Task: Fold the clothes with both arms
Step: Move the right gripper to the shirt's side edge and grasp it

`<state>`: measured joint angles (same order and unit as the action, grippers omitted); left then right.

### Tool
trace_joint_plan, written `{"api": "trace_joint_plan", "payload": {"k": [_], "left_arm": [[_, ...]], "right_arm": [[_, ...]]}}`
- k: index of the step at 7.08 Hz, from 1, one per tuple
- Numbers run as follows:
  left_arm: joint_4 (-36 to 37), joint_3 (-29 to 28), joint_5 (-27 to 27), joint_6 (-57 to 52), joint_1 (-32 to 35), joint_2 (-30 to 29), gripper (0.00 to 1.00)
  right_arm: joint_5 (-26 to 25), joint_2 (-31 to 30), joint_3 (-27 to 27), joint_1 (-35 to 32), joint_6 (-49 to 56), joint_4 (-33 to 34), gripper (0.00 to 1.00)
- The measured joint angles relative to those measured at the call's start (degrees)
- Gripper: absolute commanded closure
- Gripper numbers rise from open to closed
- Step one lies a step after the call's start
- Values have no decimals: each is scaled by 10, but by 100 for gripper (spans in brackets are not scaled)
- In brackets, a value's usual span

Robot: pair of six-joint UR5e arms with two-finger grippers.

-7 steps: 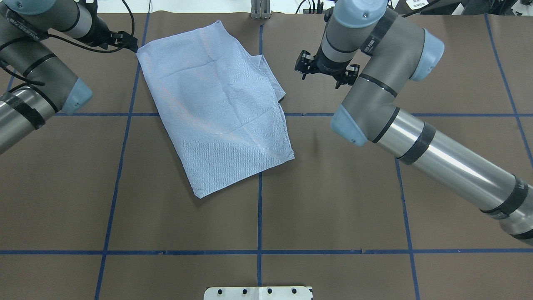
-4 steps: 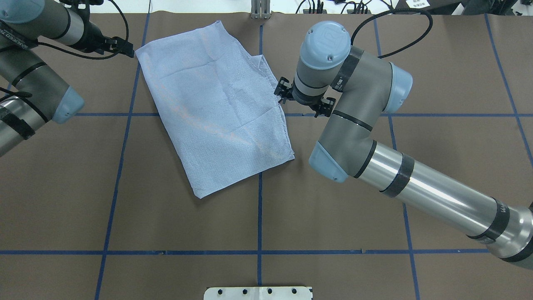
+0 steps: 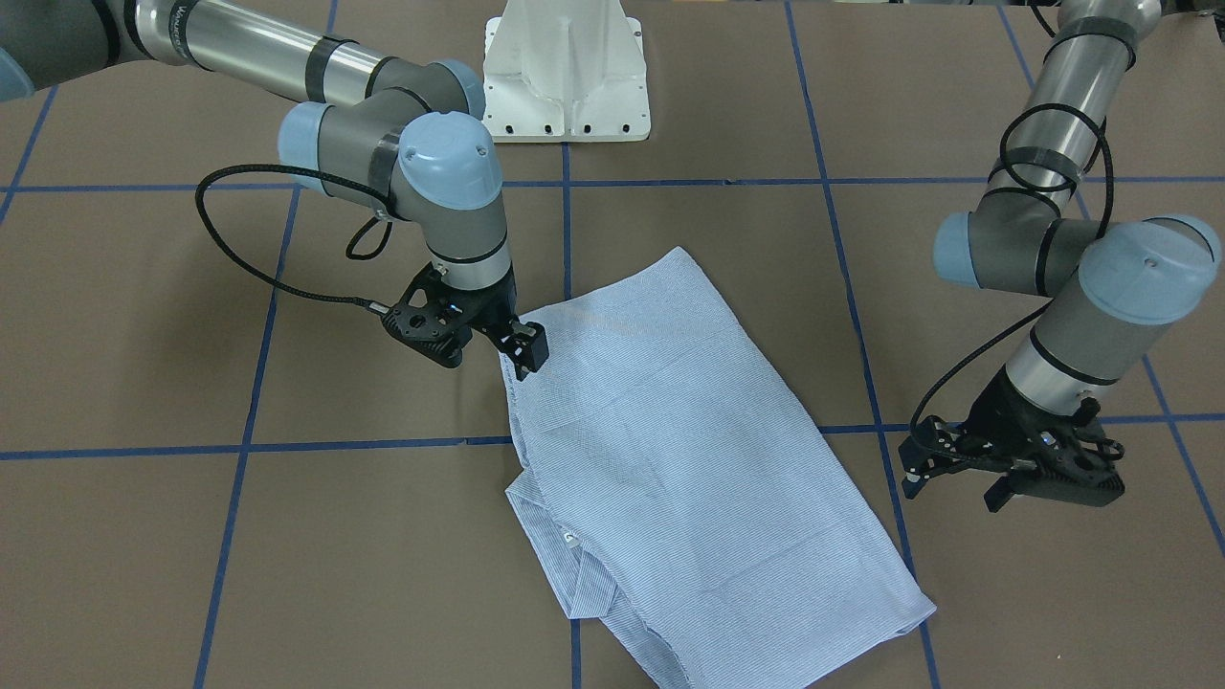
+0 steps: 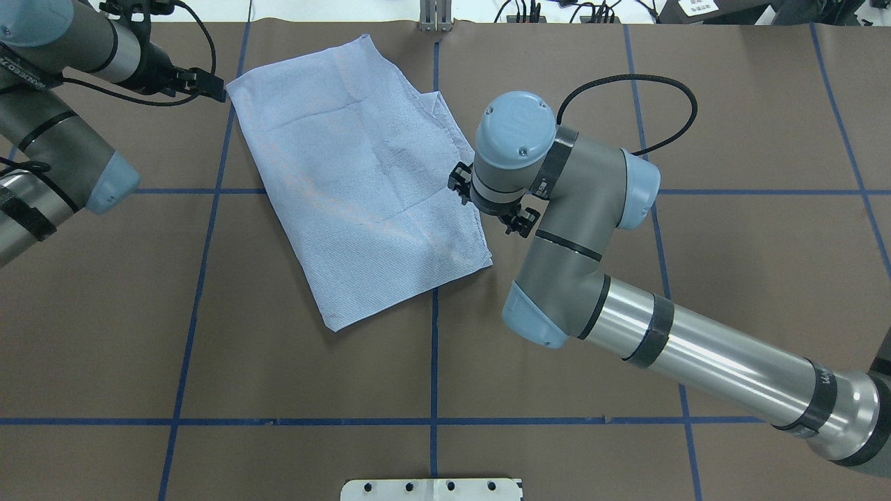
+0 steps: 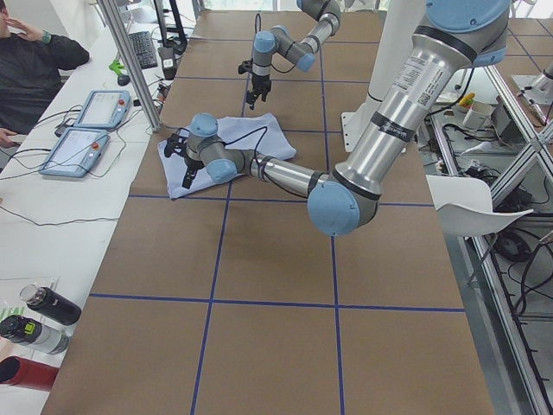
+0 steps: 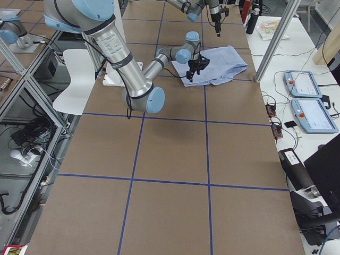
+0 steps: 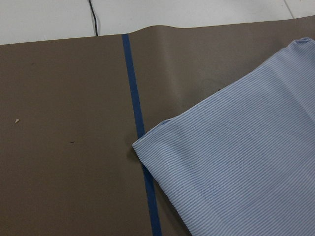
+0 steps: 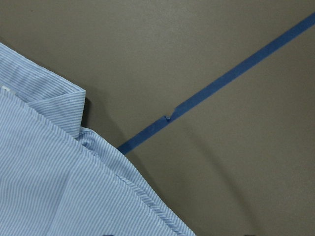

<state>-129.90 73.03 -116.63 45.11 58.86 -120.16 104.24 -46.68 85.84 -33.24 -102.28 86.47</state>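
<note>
The right gripper point(image 3: 524, 356) points down at the long edge of the shirt point(image 3: 689, 459) on the robot's right. From overhead its fingers show on either side of the wrist. In the front-facing view they are dark and wide apart, so they pinch no cloth. Its wrist camera shows only the shirt's folded edge point(image 8: 51, 101) and bare table point(image 3: 191, 536). The left gripper point(image 3: 953, 488) hangs near the shirt's far left corner, jaws parted, holding nothing. The shirt lies flat, folded to an oblong, left of the table's middle and close to its far edge. Its long axis runs from that edge toward the robot, slanting to the robot's right. The collar end lies farthest from the robot, cropped in the front-facing view.
</note>
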Motion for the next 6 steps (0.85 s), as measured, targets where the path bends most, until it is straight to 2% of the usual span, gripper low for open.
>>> {"api": "trace_joint_plan", "payload": {"k": [3,6], "left_arm": [[-1,2,0,17,-6,1,0],[-1,0,0,19,-7,2,0]], "right_arm": [[-41,-6,-3,39,-42,0,31],[-58,-15,-4,54,-51,-15,34]]}}
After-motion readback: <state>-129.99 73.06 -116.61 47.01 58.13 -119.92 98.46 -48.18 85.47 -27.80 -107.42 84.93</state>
